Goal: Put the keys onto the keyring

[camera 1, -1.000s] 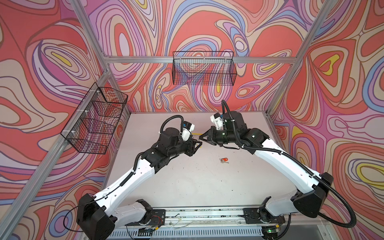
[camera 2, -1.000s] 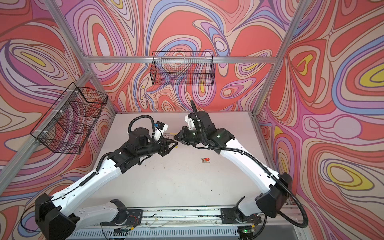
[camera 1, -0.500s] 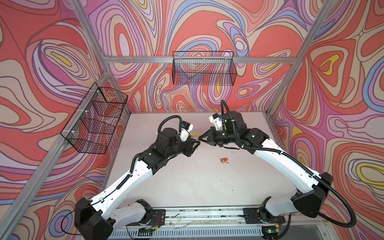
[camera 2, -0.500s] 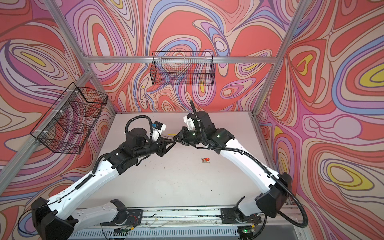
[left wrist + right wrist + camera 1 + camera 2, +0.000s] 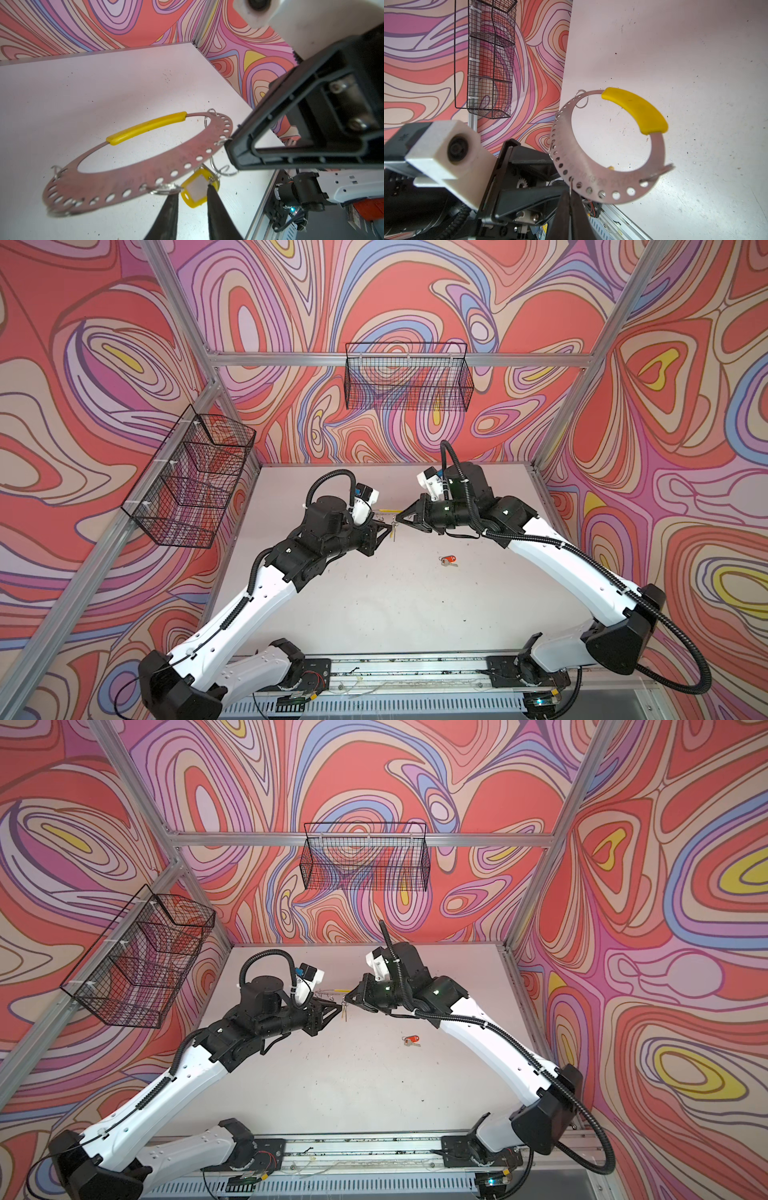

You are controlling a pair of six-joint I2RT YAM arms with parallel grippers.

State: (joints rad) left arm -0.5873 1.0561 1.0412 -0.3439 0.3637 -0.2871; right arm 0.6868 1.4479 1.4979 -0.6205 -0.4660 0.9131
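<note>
The keyring (image 5: pixel 145 175), a flat grey ring with a yellow arc, hangs on edge above the table between the two arms in both top views (image 5: pixel 386 510) (image 5: pixel 332 991). My right gripper (image 5: pixel 571 192) is shut on a wire split ring at the keyring's (image 5: pixel 591 176) rim. A key with a yellow tag (image 5: pixel 195 192) dangles under the rim. My left gripper (image 5: pixel 192 189) straddles that tag with its fingers apart; one fingertip (image 5: pixel 209 187) touches the tag's edge. A key with a red tag (image 5: pixel 448 560) (image 5: pixel 411 1040) lies on the table under the right arm.
The white table (image 5: pixel 374 605) has walls on three sides. A black wire basket (image 5: pixel 407 381) hangs on the back wall. Another basket (image 5: pixel 191 481) hangs on the left wall. The arms' base rail (image 5: pixel 399 668) runs along the front edge.
My left gripper's fingers have narrowed around the yellow tag, and the left arm has drawn back a little to the left. The right arm and keyring have stayed put.
</note>
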